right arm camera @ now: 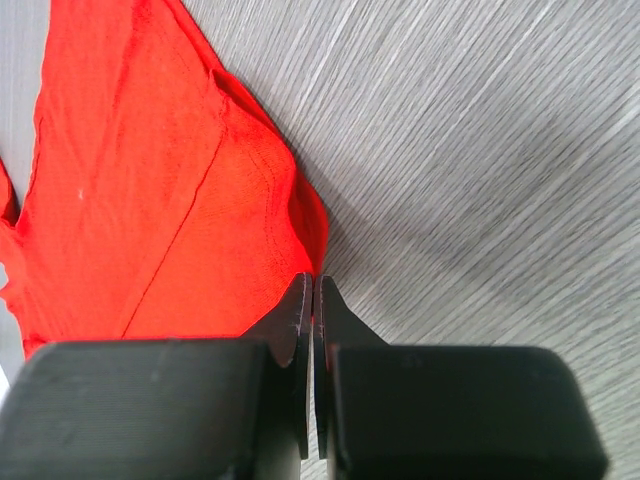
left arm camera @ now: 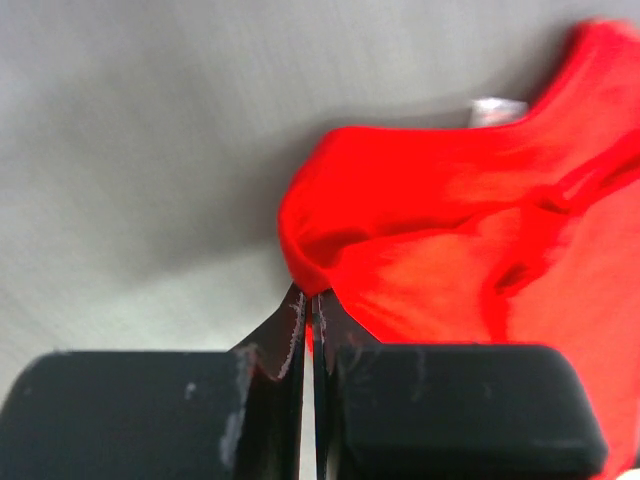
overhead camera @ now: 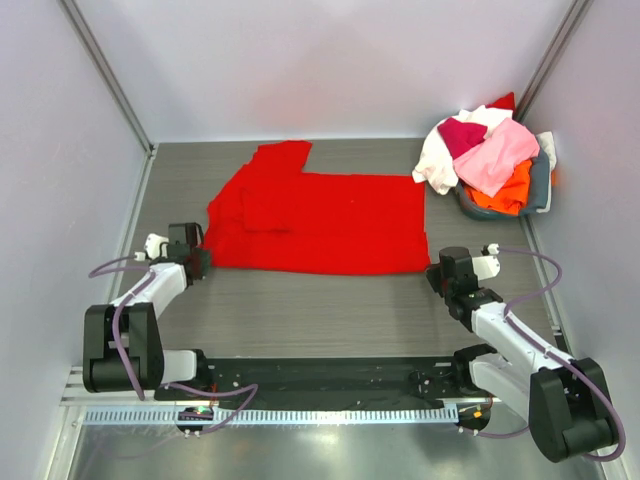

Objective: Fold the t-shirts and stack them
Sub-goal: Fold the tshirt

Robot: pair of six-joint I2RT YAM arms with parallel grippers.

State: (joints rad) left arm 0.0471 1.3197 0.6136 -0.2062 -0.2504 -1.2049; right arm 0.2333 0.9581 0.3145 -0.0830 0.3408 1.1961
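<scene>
A grey wood-grain worktop (overhead camera: 330, 310) fills the floor of a pale-walled enclosure, with the two arms mounted on a black rail (overhead camera: 330, 375) along its near edge.

Toward the near left corner, the left gripper (left arm camera: 310, 303) has its jaws pressed together with only a sliver between them. A bunched fold of the red t-shirt (overhead camera: 320, 225) is pinched at their tips, at the shirt's near left corner. Toward the near right corner, the right gripper (right arm camera: 313, 290) is likewise closed tight, its tips meeting on the shirt's near right corner, where the hem lifts slightly off the boards.

Between the two grippers the shirt's near edge runs parallel to the near edge of the worktop. The shirt lies mostly flat across the middle. One part is folded over on its left half, and one part reaches the far edge left of centre.

In the far right corner, right beside the red shirt, a grey basket (overhead camera: 541, 187) holds a heap of t-shirts: white (overhead camera: 437, 155), magenta (overhead camera: 462, 134), pink (overhead camera: 498, 156) and orange (overhead camera: 506, 196), spilling over its rim.
</scene>
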